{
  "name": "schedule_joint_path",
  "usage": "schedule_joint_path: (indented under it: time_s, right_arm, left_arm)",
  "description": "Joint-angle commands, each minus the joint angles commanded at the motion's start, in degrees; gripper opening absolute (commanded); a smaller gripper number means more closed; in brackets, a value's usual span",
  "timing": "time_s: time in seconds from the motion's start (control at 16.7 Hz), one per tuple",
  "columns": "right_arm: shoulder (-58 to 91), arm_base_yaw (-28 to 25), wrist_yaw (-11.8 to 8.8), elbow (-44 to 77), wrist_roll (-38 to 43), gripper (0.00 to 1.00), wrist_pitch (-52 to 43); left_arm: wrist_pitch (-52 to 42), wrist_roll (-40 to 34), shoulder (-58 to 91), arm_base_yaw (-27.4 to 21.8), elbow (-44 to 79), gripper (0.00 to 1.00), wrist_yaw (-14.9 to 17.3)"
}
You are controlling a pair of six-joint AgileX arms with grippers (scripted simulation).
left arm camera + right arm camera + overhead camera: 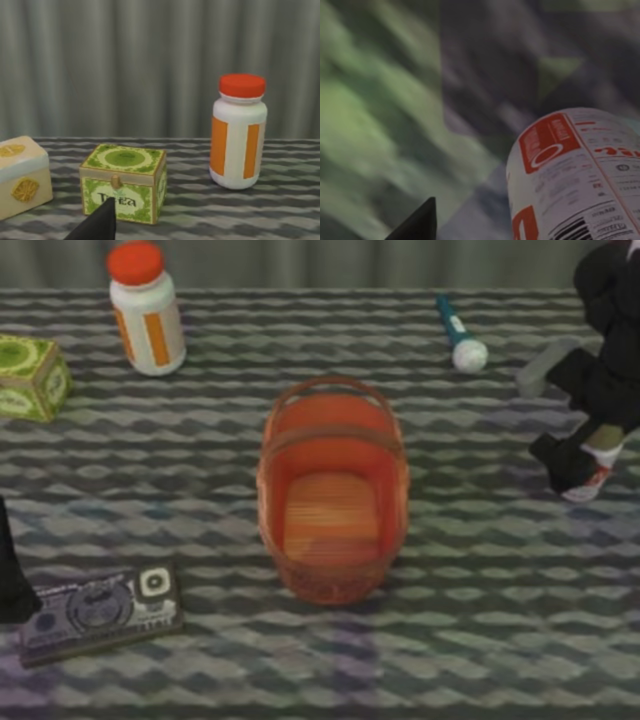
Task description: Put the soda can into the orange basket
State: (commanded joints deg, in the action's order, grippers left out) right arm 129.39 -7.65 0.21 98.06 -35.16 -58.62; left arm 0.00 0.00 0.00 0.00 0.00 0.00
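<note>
The orange basket (pixel 333 490) stands at the middle of the table, its handle arched across the far end, with nothing inside. The soda can (pixel 593 477), white with red label marks, is at the table's right edge, under my right gripper (pixel 578 465). In the right wrist view the can (pixel 575 175) fills the corner close to the camera. One dark fingertip (pixel 420 222) shows apart from it, with a gap between, so the gripper is open around the can. My left gripper (pixel 10 575) is parked at the left edge, open, with one fingertip (pixel 97 224) in view.
A white bottle with an orange cap (pixel 147 315) and a green tea box (pixel 30 375) stand at the back left. A cream lemon box (pixel 20 175) sits beside the tea box. A teal-and-white microphone (pixel 458 335) lies at the back right. A flat grey item printed like a banknote lies front left.
</note>
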Motion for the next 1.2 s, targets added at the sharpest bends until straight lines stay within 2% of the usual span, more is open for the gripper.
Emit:
schedule_joint_path:
  time_s: [0.72,1.2]
  right_arm:
    - [0.0,0.0,0.0,0.0,0.0,0.02,0.0]
    - [0.0,0.0,0.0,0.0,0.0,0.0,0.0]
  left_arm:
    - [0.0,0.0,0.0,0.0,0.0,1.0,0.0]
    - [0.0,0.0,0.0,0.0,0.0,1.0,0.0]
